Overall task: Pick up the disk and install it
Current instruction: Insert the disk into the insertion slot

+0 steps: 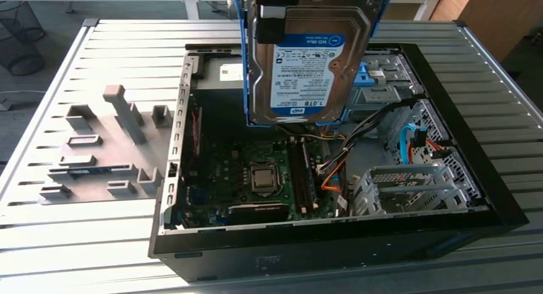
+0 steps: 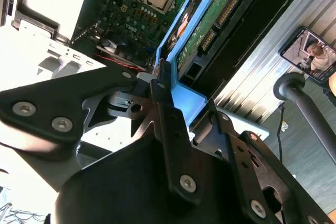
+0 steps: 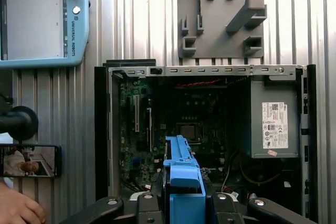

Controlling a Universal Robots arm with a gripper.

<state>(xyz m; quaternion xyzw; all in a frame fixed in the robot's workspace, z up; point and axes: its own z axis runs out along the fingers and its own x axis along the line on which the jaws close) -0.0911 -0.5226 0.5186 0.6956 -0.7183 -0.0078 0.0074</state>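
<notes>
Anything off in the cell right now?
Nothing damaged or spilled. The disk hangs upright in the tool over the open case. One oddity: a hand near the phone, beside the case.

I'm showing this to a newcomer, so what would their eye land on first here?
The disk, label facing the camera, hangs upright in the gripper over the open case in the exterior view. Below it lies the bare motherboard.

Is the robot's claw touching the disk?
Touching. In the first wrist view the gripper pinches the disk by its blue frame, with no gap between them.
</notes>
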